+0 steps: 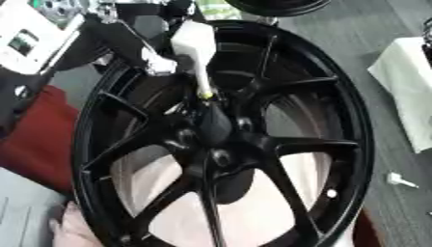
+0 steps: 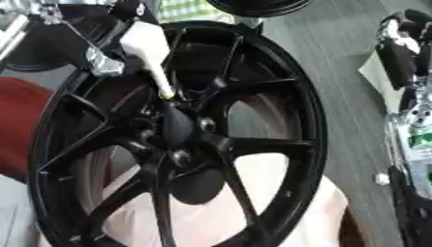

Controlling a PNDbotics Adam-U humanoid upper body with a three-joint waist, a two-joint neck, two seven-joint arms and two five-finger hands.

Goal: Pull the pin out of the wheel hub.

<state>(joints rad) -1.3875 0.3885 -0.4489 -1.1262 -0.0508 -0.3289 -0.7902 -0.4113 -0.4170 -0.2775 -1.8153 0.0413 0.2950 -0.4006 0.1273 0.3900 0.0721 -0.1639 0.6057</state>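
Black metal filling both views: one wheel (image 1: pixel 337 96) standing tilted, its hub (image 1: pixel 215 128) sitting near the middle. Reaching down from the upper left, the left hand (image 1: pixel 158 61), with one white tapered piece (image 1: pixel 195 46) pointing at the hub and its yellowish tip touching there. Not being able to tell whether this piece is the pin itself or a part of the hand, nor whether the hand is gripping anything or staying open. Judging the task as just starting: nothing lying clearly free of the hub, the pulling out remaining to do. Idling at the right edge of the right eye view, well apart from the wheel, the right hand (image 2: pixel 398 55), its state also impossible to tell. Counting further: one white cloth (image 1: pixel 409 82), one small white thing (image 1: pixel 398 179) on the grey floor, and one person's hand (image 1: pixel 72 226) resting against the lower left rim.
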